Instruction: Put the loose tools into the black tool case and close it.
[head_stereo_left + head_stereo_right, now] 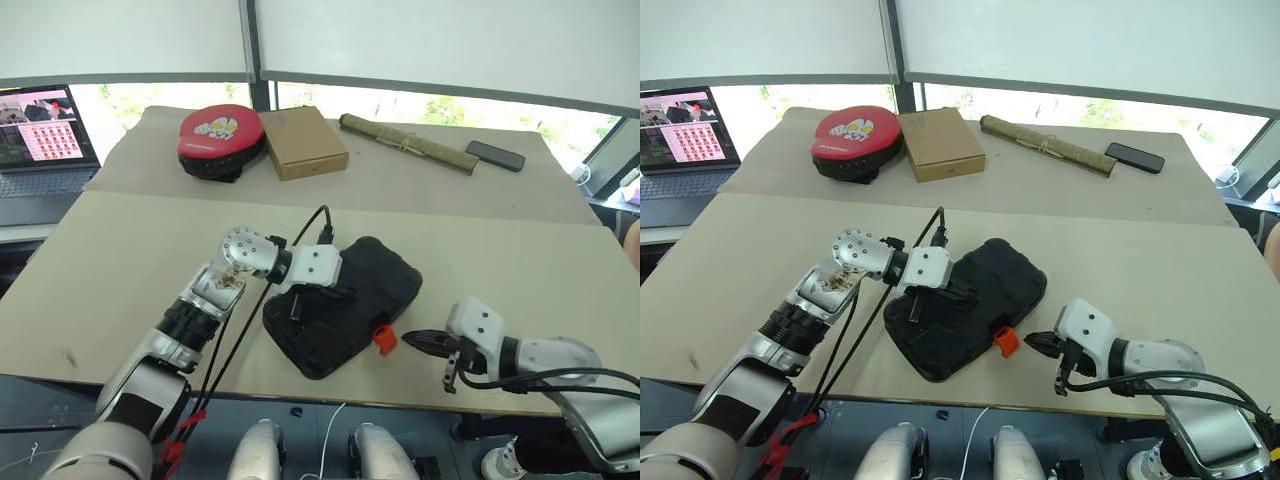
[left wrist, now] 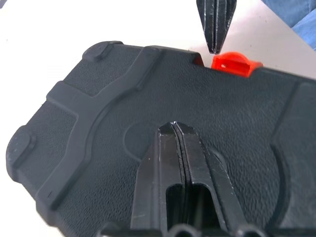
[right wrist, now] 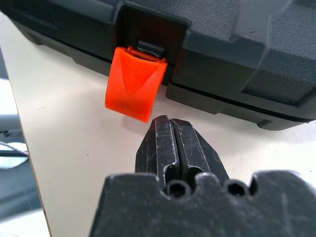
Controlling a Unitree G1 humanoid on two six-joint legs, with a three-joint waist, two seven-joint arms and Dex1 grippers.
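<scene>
The black tool case [image 1: 388, 278] lies shut on the table in front of me, ribbed lid up. Its orange latch [image 1: 384, 340] hangs loose at the near edge, flipped away from the lid [image 3: 134, 87]. My left gripper [image 1: 340, 296] is shut and empty, its tips [image 2: 177, 126] over the middle of the lid. My right gripper [image 1: 410, 341] is shut and empty too, its tips [image 3: 170, 121] just short of the latch, apart from it. The left wrist view shows those right fingertips [image 2: 215, 29] beside the latch [image 2: 236, 63]. The loose tools are out of view.
At the back of the table sit a round red-and-black pad [image 1: 220, 135], a flat cardboard box [image 1: 303, 141], a rolled bundle [image 1: 405, 143] and a phone [image 1: 494, 155]. A laptop [image 1: 45, 140] stands at the far left. The table's front edge [image 1: 250, 388] runs just below the case.
</scene>
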